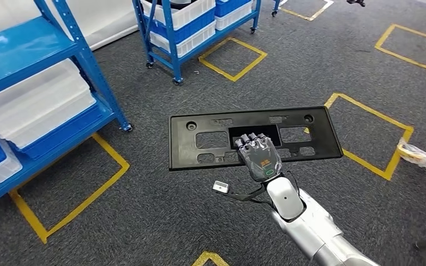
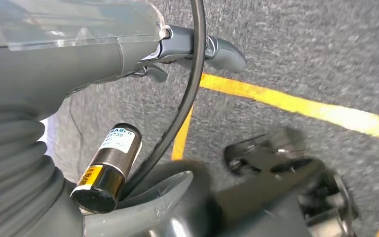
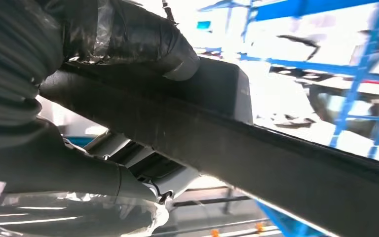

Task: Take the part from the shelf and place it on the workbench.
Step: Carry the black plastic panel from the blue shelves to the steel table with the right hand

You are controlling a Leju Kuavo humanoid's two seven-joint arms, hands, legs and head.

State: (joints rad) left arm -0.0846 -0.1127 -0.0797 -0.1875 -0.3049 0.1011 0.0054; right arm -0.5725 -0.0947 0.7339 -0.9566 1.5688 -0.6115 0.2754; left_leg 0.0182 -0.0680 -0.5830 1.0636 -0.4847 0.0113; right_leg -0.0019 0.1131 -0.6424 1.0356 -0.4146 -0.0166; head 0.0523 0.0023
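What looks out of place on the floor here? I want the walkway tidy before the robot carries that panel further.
A crumpled clear plastic bag lies on the carpet at the corner of a yellow floor marking, right of the black panel the right hand holds. Nothing else looks spilled or damaged.

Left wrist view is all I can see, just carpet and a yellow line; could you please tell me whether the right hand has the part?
Observer: Yes. In the head view the right hand holds the black part, its fingers hooked through a middle cutout.
Operator: Thank you. How does the part lie?
Observer: Roughly flat, out in front of the robot, above the grey carpet.
Operator: And where is the shelf?
Observer: A blue shelf with clear bins stands to the robot's left, apart from the part.
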